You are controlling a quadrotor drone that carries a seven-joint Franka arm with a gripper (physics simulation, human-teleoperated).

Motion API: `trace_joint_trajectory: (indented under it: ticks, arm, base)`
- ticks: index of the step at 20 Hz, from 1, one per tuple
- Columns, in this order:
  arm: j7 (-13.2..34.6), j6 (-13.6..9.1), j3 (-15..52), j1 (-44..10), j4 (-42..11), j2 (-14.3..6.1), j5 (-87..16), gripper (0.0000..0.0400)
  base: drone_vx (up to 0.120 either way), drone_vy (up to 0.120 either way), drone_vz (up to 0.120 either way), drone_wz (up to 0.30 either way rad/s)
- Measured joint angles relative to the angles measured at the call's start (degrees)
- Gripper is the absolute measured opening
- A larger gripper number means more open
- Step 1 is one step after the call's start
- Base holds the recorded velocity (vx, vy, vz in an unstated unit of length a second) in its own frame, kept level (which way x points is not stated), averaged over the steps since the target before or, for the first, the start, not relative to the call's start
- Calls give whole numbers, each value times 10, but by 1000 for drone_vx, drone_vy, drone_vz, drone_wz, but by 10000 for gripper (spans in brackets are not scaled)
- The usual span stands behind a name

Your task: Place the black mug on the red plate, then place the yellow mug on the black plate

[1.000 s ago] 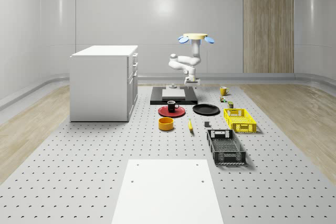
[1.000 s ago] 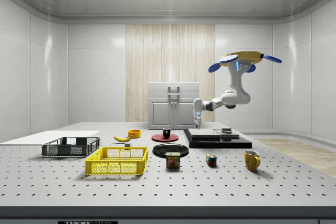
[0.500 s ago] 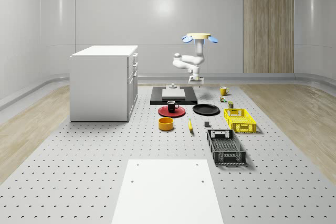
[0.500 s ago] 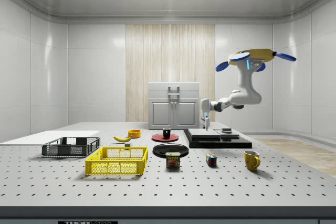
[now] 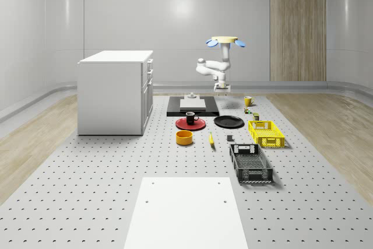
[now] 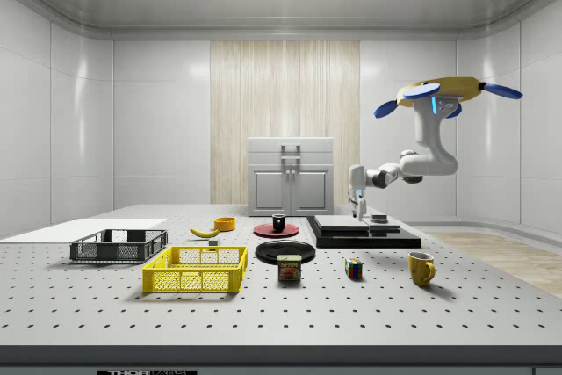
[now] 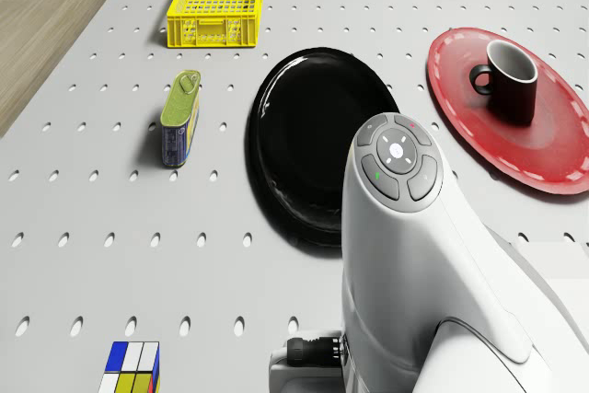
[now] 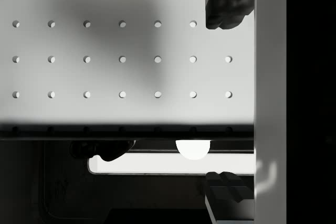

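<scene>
Hovering beyond the black platform [image 5: 193,107], the drone [image 6: 449,96] holds its gripper [image 6: 357,209] open and empty. The black mug [image 5: 191,118] sits on the red plate [image 5: 182,124] already. My worry is the arm clipping that platform's edge while heading for the yellow mug [image 6: 421,267].

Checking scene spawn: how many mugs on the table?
2. Black mug sits on the red plate; yellow mug stands on the table, at the whole-scene view's right.
</scene>
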Motion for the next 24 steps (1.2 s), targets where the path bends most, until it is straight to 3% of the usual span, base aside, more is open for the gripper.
trace_joint_trajectory:
  ticks: [24]
  arm:
    - [0, 1, 0, 0, 0, -1, 1, 400]
  base:
    - [-120, 120, 0, 0]
